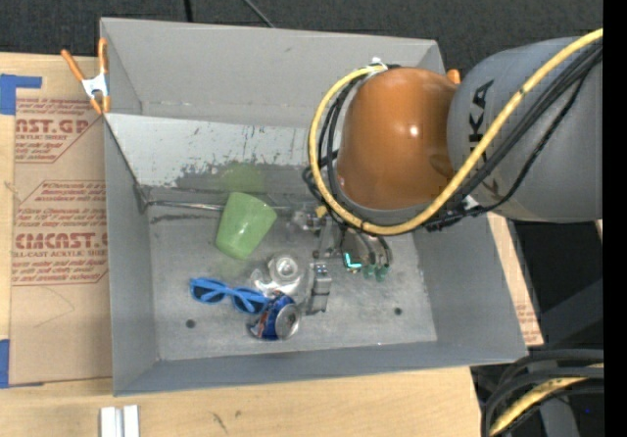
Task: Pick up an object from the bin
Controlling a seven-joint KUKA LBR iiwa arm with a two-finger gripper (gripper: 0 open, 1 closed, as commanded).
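I count four loose things on the floor of the grey metal bin (127, 229), one of each kind. There is one pale green translucent plastic cup (244, 223) lying on its side, one pair of blue plastic sunglasses (225, 293), one crumpled silvery metal piece (280, 273) and one crushed blue-and-silver drink can (275, 318). My gripper (319, 286) hangs low near the bin's middle, just right of the silvery piece and the can. My orange wrist cover (397, 141) blocks part of the view from above, so I cannot tell how wide the gripper stands, but nothing is held in it.
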